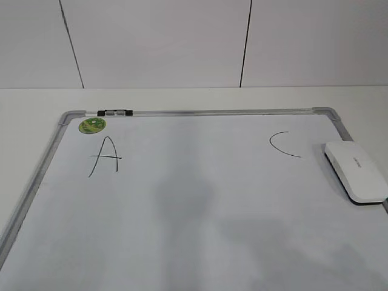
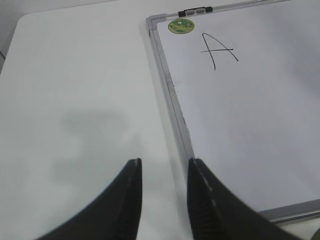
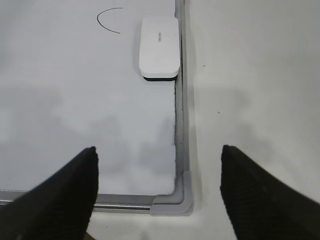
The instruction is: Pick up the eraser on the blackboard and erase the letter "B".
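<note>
— Where do we stand with the job?

— We see the eraser (image 1: 356,171) lying flat on the blackboard (image 1: 182,242), against its right frame rail, just right of the curved "C" (image 1: 284,144). Neither gripper touches it. Between the "A" (image 1: 105,156) and the "C" we find only bare board with faint grey smudging; no letter "B" shows in any view. So we judge that either the wiping is done and the eraser set back, or the letter is out of sight. We cannot tell which.

— And our grippers?

— Our right gripper (image 3: 159,192) hangs above the board's near right corner with its fingers spread wide and nothing between them. Our left gripper (image 2: 164,200) sits over the table (image 2: 75,100) just beside the left frame rail, fingers a little apart and holding nothing.

— If a stroke is left, what does the next move call for?

— We would send the right gripper forward along the rail and close across the eraser's narrow sides.

— How will it handle?

— It is a smooth white plastic block with rounded corners and a thin dark underside. It looks rigid but slick, so we want a square grip. The board is glossy and the frame is grey metal with rounded corner pieces. A round green sticker (image 1: 92,125) sits near the "A".
</note>
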Motion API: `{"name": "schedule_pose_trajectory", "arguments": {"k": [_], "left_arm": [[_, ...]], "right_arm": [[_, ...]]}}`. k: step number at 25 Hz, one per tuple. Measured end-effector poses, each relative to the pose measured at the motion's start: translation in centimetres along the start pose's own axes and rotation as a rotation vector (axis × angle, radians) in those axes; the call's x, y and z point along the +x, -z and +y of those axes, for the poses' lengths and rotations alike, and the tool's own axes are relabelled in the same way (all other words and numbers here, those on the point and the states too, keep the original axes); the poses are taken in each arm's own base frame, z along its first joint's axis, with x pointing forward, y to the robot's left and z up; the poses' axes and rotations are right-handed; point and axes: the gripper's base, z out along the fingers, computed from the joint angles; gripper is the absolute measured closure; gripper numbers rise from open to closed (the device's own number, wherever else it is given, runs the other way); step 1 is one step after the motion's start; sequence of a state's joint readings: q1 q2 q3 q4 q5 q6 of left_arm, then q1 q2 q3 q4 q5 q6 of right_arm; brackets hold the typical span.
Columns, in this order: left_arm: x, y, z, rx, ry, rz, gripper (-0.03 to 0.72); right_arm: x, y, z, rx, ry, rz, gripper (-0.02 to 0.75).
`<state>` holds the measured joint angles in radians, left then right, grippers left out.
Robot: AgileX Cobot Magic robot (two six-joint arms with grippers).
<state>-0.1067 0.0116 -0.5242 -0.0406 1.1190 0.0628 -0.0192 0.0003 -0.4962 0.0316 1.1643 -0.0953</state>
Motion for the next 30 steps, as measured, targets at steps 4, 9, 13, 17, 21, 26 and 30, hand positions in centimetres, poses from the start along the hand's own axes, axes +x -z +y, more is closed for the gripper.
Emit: {"name": "schedule_pose_trajectory", "arguments": {"k": [4,9,13,17,21,26,30], "left_arm": [[0.00,-0.04,0.02,-0.002,-0.001,-0.002,0.452],[0.00,-0.04,0.02,-0.002,-0.001,-0.002,0.452],[0.00,-0.04,0.02,-0.002,-0.001,-0.002,0.452],[-0.01,-0.04,-0.13,0.014,0.007,-0.003,0.452],[-0.04,-0.03,-0.39,0.043,0.021,-0.006,0.452],[-0.05,-0.03,-0.46,0.051,0.025,-0.006,0.452],[-0.05,-0.03,-0.46,0.051,0.025,-0.006,0.452]], "right_arm": [[0.13,0.22,0.05,-0.002,-0.003,-0.021,0.153],[0.13,0.22,0.05,-0.002,-0.010,-0.021,0.153],[0.11,0.22,0.02,0.001,-0.011,-0.023,0.153],[0.14,0.22,-0.29,0.036,0.004,-0.020,0.153],[0.14,0.22,-0.33,0.040,0.005,-0.020,0.153],[0.14,0.22,-0.33,0.040,0.005,-0.020,0.153],[0.14,0.22,-0.33,0.040,0.005,-0.020,0.153]]}}
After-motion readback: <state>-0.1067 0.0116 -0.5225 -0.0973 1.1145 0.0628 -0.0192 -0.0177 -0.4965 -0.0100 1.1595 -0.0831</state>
